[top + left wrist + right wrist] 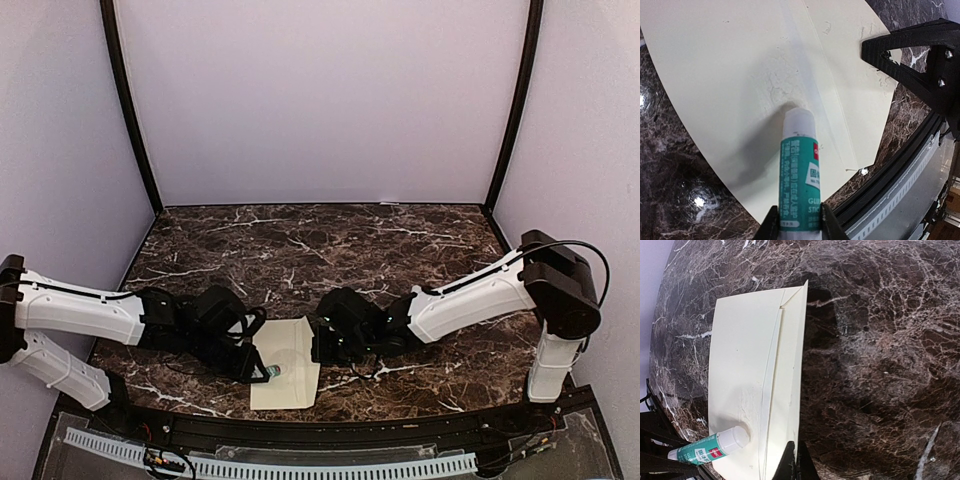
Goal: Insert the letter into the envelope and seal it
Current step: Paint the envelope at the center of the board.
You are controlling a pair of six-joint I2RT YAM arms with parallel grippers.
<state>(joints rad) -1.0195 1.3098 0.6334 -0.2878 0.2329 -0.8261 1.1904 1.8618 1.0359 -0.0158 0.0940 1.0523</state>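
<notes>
The cream envelope (pixel 287 385) lies on the marble table near the front edge, between both arms. My left gripper (pixel 258 368) is shut on a green-and-white glue stick (pixel 800 185), whose white tip presses onto the envelope's face (pixel 730 75) beside the fold line. My right gripper (pixel 799 467) is shut on the edge of the envelope's flap (pixel 787 370), pinching it thin between its fingertips. The glue stick also shows in the right wrist view (pixel 710 447). The right gripper's black fingers (pixel 920 65) show in the left wrist view. The letter is not in view.
A black curved rail (pixel 330 432) and a white perforated strip (pixel 300 466) run along the near table edge, just in front of the envelope. Purple walls (pixel 320 100) close the back and sides. Dark marble (pixel 330 240) stretches behind the envelope.
</notes>
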